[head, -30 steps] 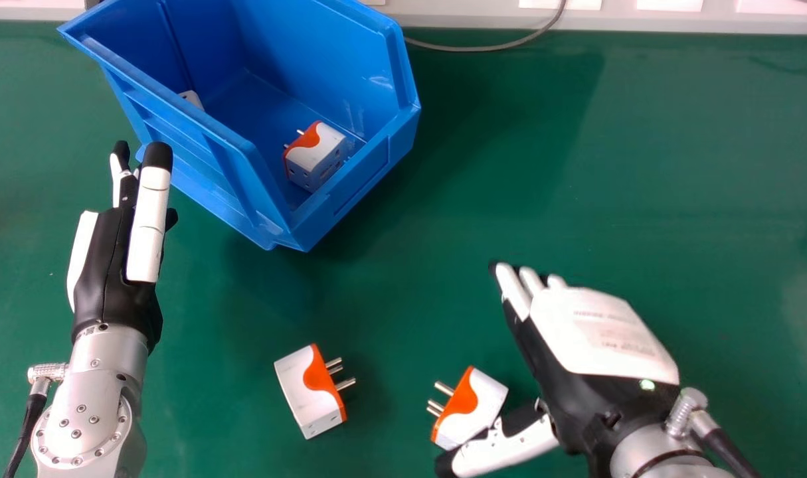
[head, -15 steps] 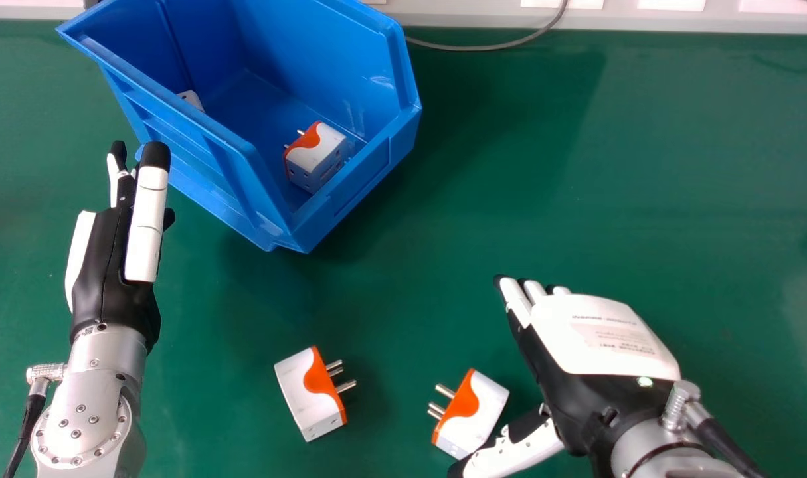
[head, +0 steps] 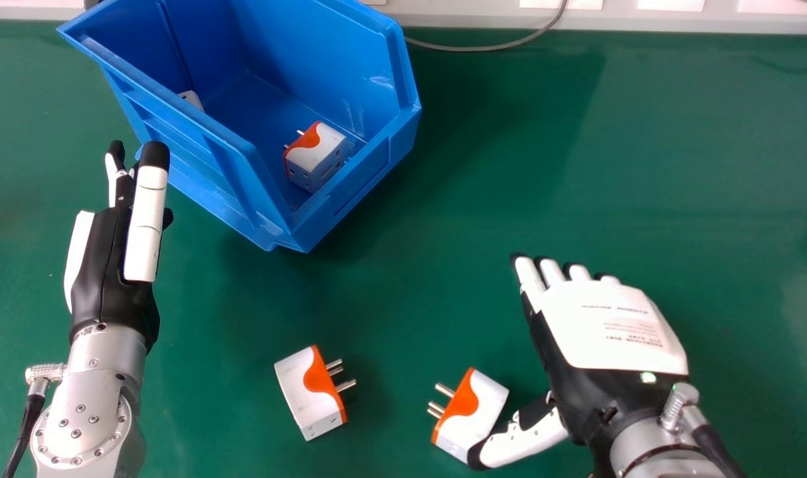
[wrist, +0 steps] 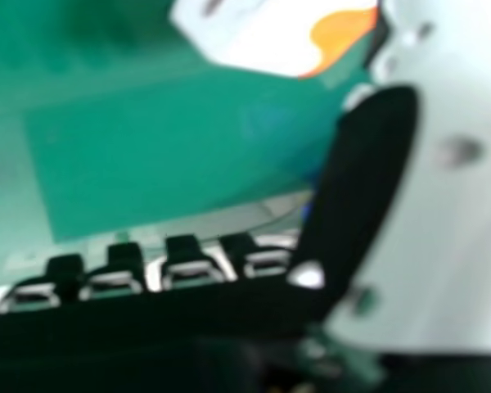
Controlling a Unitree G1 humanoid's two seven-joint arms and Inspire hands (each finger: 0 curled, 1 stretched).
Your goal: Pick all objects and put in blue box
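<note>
The right-hand plug adapter (head: 481, 405), white with an orange band, lies on the green counter (head: 642, 166), its metal prongs pointing toward the second adapter (head: 307, 398). That one lies well apart to the left, its own prongs turned back toward the first. Both are outside the blue box (head: 355, 178).

The right hand (head: 609, 325) is released, palm down beside the nearer adapter, its fingers (head: 529, 275) extended and its thumb (head: 523, 441) stretched to the adapter's lower right corner; whether the thumb touches it cannot be told. The right hand view shows the white and orange adapter near the thumb, with a gap between it and the fingertips.

Farther out, the box stands open at an angle on the counter. Inside, a third adapter (head: 315, 156) lies near the front wall, and a small white piece (head: 191, 99) is partly hidden behind the left wall. The left hand (head: 117, 272) is also released, fingers straight, beside the box. A grey cable (head: 489, 48) curves along the counter's far edge.
</note>
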